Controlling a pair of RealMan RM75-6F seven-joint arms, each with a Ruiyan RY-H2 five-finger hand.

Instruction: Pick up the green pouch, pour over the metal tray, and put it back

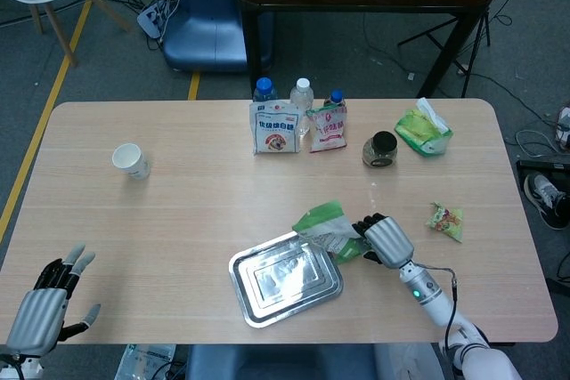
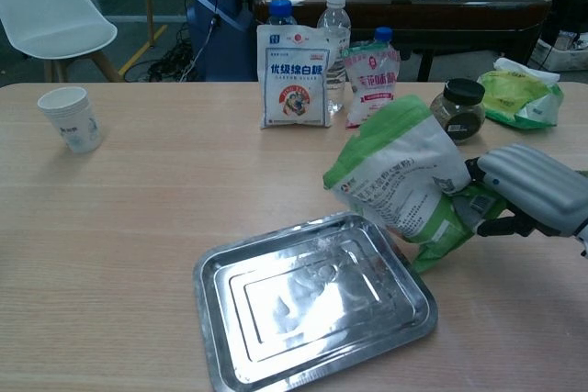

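Observation:
My right hand [image 1: 385,238] [image 2: 528,188] grips the green and white pouch [image 1: 328,230] [image 2: 404,181] by its lower end. The pouch leans to the left, its green top edge reaching toward the right rim of the metal tray [image 1: 285,279] [image 2: 312,305], and its bottom corner sits at or just above the table. The tray lies flat at the table's front middle, with nothing visible in it. My left hand [image 1: 40,309] stays at the table's front left corner, far from the tray, fingers apart and holding nothing; the chest view does not show it.
Along the back stand a white packet [image 1: 274,131], a pink packet [image 1: 328,126], three bottles [image 1: 302,96] and a dark jar [image 1: 381,149]. A green bag [image 1: 423,129] lies back right, a small snack packet [image 1: 445,220] right, a paper cup [image 1: 131,161] left.

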